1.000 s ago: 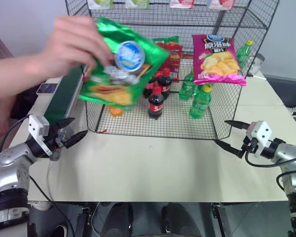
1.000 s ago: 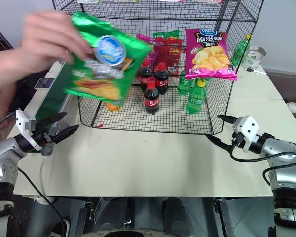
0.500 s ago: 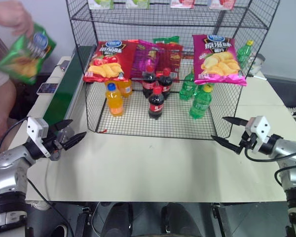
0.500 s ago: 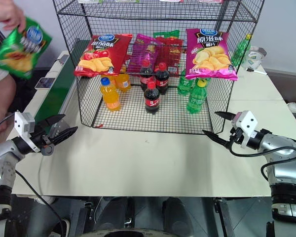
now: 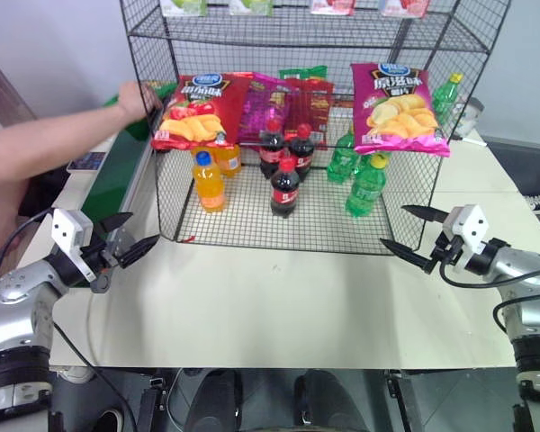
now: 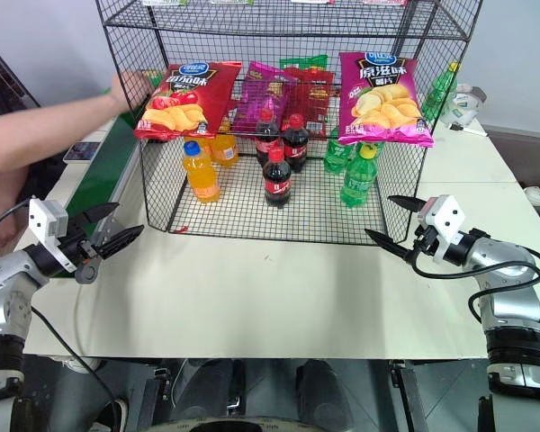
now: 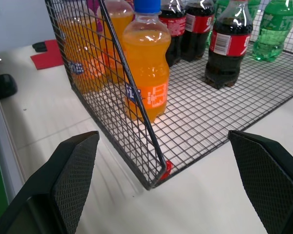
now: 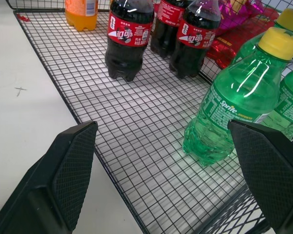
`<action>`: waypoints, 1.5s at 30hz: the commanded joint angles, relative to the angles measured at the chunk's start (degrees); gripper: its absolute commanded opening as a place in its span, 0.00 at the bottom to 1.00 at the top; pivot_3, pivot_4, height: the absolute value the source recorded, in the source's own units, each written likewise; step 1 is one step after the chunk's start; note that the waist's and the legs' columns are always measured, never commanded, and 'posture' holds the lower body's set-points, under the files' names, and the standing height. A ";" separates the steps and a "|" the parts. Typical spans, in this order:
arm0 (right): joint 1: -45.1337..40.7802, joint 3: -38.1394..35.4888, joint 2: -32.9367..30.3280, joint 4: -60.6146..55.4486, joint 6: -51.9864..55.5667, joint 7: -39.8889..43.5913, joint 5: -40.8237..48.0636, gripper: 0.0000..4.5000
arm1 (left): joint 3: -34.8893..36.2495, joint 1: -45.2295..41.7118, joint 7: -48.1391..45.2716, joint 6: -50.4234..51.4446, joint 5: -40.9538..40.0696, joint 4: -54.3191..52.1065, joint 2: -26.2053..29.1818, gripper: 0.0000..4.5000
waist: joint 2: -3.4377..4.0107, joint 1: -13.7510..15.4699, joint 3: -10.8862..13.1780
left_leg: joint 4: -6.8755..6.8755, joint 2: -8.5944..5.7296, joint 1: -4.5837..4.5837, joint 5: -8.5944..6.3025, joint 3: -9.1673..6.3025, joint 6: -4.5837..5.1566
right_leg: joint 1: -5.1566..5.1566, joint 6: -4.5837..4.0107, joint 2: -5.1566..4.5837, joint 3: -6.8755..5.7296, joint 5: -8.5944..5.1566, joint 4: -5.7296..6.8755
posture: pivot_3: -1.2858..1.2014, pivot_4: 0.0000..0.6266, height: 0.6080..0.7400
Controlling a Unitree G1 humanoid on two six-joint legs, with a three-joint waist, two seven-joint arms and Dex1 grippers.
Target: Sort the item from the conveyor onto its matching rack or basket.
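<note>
The conveyor (image 5: 115, 183), a dark-green belt with pale rails, runs along the table's left side. At its far end a person's hand (image 5: 135, 95) rests by the rack's left corner. The item is hidden there, apart from a sliver of green beside the fingers. The black wire rack (image 5: 252, 223) stands at the middle of the table. My left gripper (image 5: 144, 228) is open and empty beside the conveyor, near the rack's front left corner (image 7: 158, 178). My right gripper (image 5: 393, 225) is open and empty at the rack's front right corner.
On the rack hang a red crisps bag (image 5: 193, 112), magenta crisps bags (image 5: 396, 108) and darker bags between. Orange bottles (image 5: 208, 180), cola bottles (image 5: 285, 184) and green Sprite bottles (image 8: 237, 105) stand on its bottom tier. The pale tabletop (image 5: 279, 306) lies in front of it.
The person's hand carried the green bag from in front of the rack up to the left, then down to the conveyor's far end. My right gripper rose slightly toward the rack.
</note>
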 commanded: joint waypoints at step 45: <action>-4.10 4.22 1.79 -2.18 -0.29 -0.08 -1.30 0.99 | 3.09 1.94 3.48 -3.80 0.39 -4.63 2.52 1.00 | 0.00 -0.03 0.00 | -0.01 0.00 -0.01 0.00 0.00 0.00 | -0.01 0.00 -0.02 0.00 0.00 0.00 | 0.52 0.24 0.99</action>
